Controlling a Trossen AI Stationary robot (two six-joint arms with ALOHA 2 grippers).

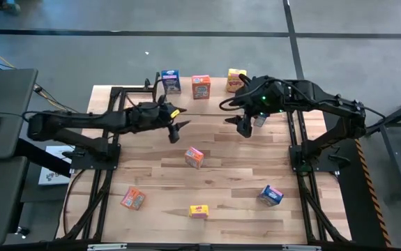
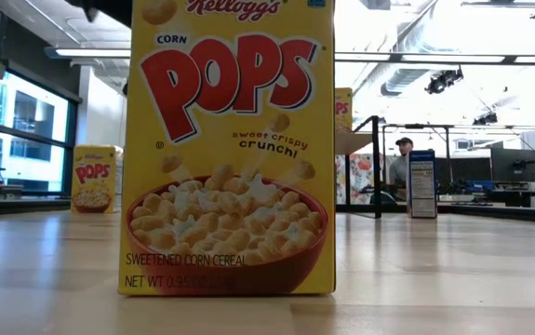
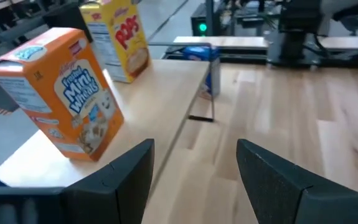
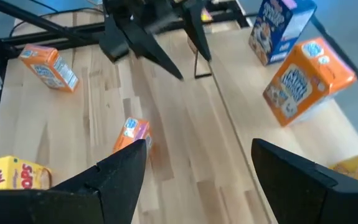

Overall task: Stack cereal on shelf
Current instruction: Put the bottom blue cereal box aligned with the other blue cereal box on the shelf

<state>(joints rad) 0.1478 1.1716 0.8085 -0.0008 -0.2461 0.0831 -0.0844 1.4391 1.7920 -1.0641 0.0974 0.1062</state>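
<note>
L gripper (image 1: pixel 178 127) & R gripper (image 1: pixel 245 126) hover nr shelf (image 1: pixel 214 87), both jaws apart, empty.

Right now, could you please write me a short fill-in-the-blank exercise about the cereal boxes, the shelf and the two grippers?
1. The number of boxes standing on the shelf is ____.
2. Between the blue box and the yellow box on the shelf stands the ____ box.
3. The left gripper and the right gripper both hold ____.

Missing words: three; orange; nothing

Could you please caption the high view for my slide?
Three small cardboard cereal boxes line the light wood shelf; others remain scattered.
</note>
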